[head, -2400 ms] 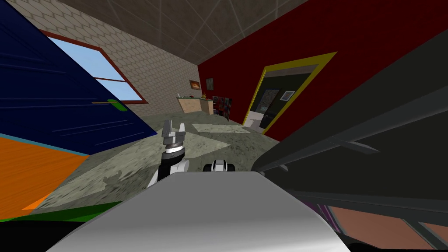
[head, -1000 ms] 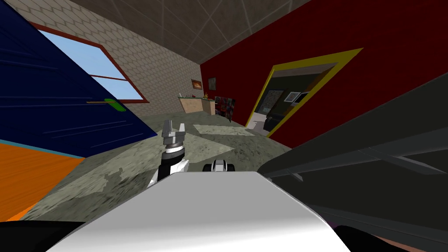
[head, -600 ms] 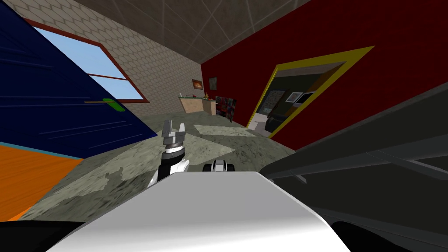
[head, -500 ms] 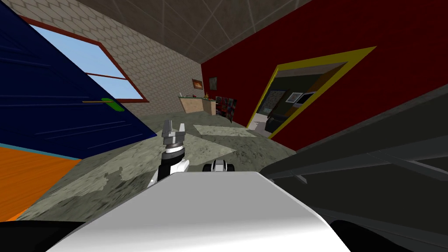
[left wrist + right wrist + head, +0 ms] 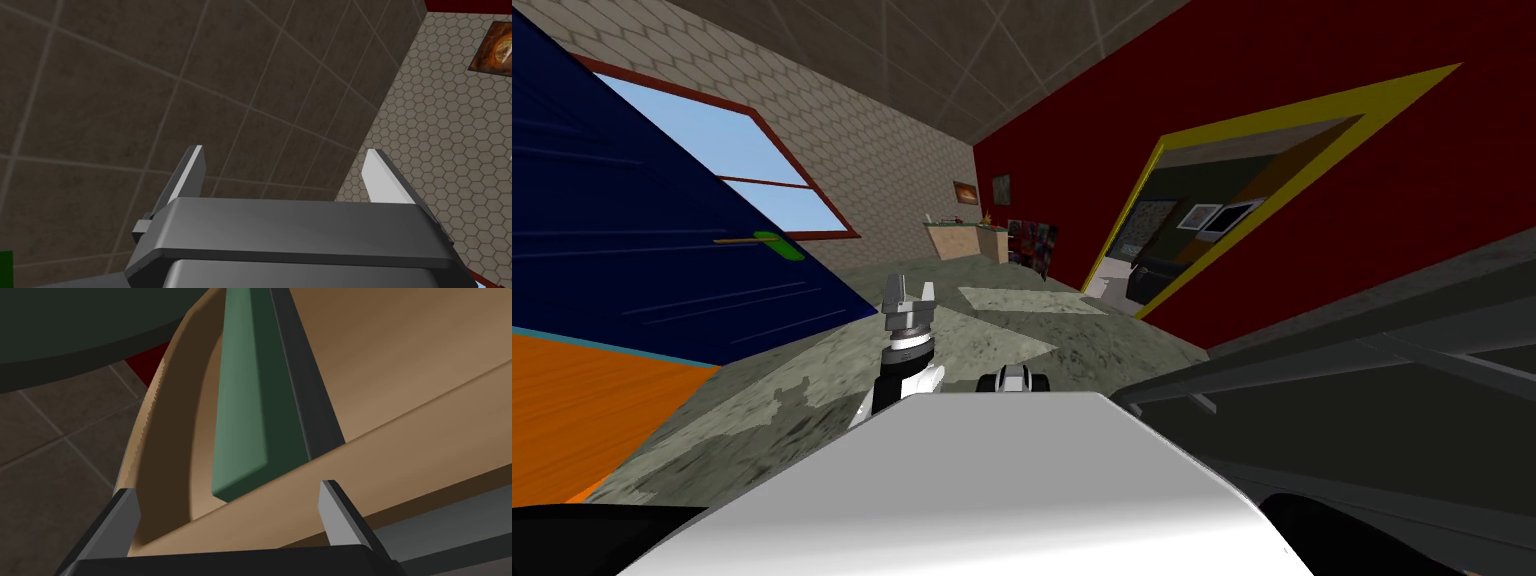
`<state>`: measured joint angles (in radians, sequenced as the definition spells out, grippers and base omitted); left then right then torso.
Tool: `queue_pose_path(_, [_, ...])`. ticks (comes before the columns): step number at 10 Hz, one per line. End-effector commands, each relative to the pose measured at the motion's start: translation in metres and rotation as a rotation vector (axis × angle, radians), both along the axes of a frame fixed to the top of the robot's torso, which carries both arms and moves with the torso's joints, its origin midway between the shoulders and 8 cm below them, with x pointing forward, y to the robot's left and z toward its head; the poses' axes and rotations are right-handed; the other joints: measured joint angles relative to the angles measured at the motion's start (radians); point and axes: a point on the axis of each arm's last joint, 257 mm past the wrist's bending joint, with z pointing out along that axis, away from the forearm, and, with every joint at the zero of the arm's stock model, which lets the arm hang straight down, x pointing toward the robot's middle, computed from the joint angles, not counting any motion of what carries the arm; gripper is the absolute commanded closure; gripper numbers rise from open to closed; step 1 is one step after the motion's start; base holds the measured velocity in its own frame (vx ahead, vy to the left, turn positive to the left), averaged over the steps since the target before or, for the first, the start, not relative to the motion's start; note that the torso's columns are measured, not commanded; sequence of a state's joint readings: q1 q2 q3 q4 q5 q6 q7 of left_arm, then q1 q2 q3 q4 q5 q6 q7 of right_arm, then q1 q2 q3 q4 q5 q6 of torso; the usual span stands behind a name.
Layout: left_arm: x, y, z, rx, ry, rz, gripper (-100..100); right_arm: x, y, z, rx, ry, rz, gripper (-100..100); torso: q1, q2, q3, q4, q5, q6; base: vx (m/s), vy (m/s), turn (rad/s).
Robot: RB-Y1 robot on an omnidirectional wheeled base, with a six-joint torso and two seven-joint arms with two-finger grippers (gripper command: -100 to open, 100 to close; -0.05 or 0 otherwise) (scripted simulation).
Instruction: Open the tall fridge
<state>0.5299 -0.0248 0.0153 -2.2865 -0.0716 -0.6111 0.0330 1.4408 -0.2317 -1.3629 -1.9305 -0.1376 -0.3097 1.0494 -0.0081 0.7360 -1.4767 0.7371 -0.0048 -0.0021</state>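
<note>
The tall fridge is probably the big dark grey body along my right, cut off at the edge; its door is hard to make out, so I judge opening not yet begun. The right gripper, fingers spread, faces a tan curved surface with a green slab, hard to identify. The left gripper, raised, is spread and empty

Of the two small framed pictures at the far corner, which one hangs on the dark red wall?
The dark, nearly square picture; the orange-brown picture beside it hangs on the hexagon-tiled wall.
</note>
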Motion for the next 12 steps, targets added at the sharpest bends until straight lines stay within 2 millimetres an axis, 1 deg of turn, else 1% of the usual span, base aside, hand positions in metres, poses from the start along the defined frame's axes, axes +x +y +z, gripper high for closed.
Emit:
queue_pose_path(1, [0.0, 0.0, 0.0, 0.0, 0.0, 0.0, 0, 0.005, -0.008, -0.032, 0.052, -0.039, 0.012, -100, 0.006, 0.001, 0.0, 0.0, 0.003, 0.001, 0.106, 0.057, 0.019])
queue_pose_path(2, [0.0, 0.0, 0.0, 0.0, 0.0, 0.0, 0, 0.003, -0.007, -0.023, 0.041, -0.03, 0.008, -100, 0.009, 0.002, 0.001, 0.001, 0.005, 0.002, 0.045, 0.024, 0.003])
queue_pose_path(3, [0.0, 0.0, 0.0, 0.0, 0.0, 0.0, 0, 0.003, -0.007, -0.024, 0.043, -0.032, 0.009, -100, 0.009, 0.005, 0.002, 0.002, 0.006, 0.002, 0.011, 0.003, 0.001])
queue_pose_path(4, [0.0, 0.0, 0.0, 0.0, 0.0, 0.0, 0, 0.003, -0.007, -0.024, 0.043, -0.032, 0.009, 100, 0.007, 0.006, 0.004, 0.002, 0.005, 0.002, 0.006, 0.002, 0.001])
queue_pose_path(6, [0.0, 0.0, 0.0, 0.0, 0.0, 0.0, 0, -0.022, -0.009, -0.021, 0.033, -0.032, -0.081, 100, 0.009, 0.001, 0.001, 0.001, 0.005, 0.001, 0.081, 0.052, 0.236])
queue_pose_path(7, [0.0, 0.0, 0.0, 0.0, 0.0, 0.0, 0, -0.025, -0.011, -0.022, 0.038, -0.033, -0.096, 100, 0.011, -0.003, -0.003, -0.001, 0.006, 0.002, 0.101, 0.051, 0.124])
queue_pose_path(8, [0.0, 0.0, 0.0, 0.0, 0.0, 0.0, 0, -0.038, -0.011, -0.021, 0.033, -0.033, -0.141, 100, 0.009, -0.002, -0.002, -0.001, 0.006, 0.003, 0.083, 0.04, 0.171])
queue_pose_path(9, [0.0, 0.0, 0.0, 0.0, 0.0, 0.0, 0, -0.04, -0.012, -0.021, 0.036, -0.034, -0.149, 100, 0.008, 0.001, 0.0, 0.001, 0.005, 0.002, 0.073, 0.025, 0.094])
queue_pose_path(11, [0.0, 0.0, 0.0, 0.0, 0.0, 0.0, 0, -0.066, -0.01, -0.019, 0.029, -0.034, -0.241, 100, 0.007, 0.003, 0.002, 0.001, 0.004, 0.002, 0.11, 0.045, 0.234])
queue_pose_path(12, [0.0, 0.0, 0.0, 0.0, 0.0, 0.0, 0, -0.069, -0.011, -0.02, 0.034, -0.035, -0.255, 100, 0.009, 0.0, 0.0, 0.001, 0.005, 0.002, 0.094, 0.042, 0.11])
